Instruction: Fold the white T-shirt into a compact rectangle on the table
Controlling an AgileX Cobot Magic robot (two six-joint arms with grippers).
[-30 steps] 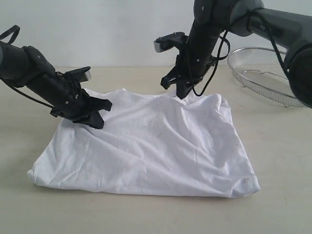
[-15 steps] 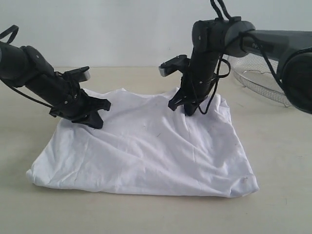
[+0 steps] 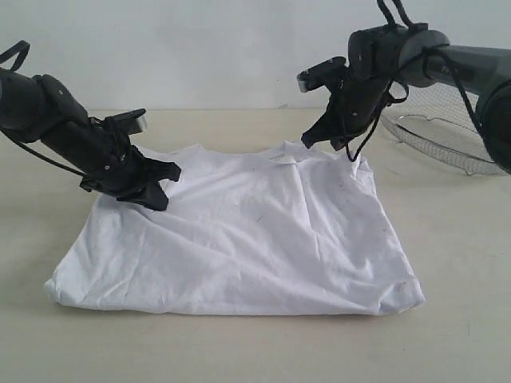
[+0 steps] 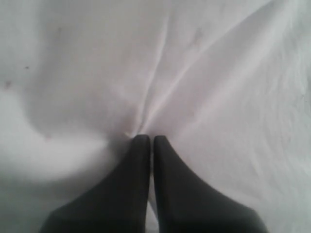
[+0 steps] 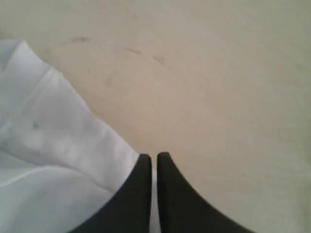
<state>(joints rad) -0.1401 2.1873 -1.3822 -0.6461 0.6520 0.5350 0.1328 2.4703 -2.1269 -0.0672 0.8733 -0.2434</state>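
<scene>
The table [image 3: 447, 263] is wide and pale, and the shirt [image 3: 255, 239] lies across its middle as a rough, rumpled rectangle, front edge towards the camera. A wire basket [image 3: 447, 144] sits well apart at the far right.

The left gripper [image 3: 160, 195] is down on the far left part of the shirt. Its jaws are closed, and in the left wrist view creases run into the tips, so it looks to be pinching a small fold of cloth. The right gripper [image 3: 331, 144] hangs at the far right corner with its jaws closed too. In the right wrist view the hem [image 5: 73, 121] passes right against one fingertip with bare table beyond. Whether any cloth is caught between those jaws cannot be told.

The step in hand appears to be taking both far corners so the back edge can be brought forward over the front. To do it well, the right side likely needs a sure hold on the hem, not a brush beside it. Both corners should then rise together and level, keeping the back edge taut. One corner leading would probably drag the cloth askew and deepen the wrinkles
</scene>
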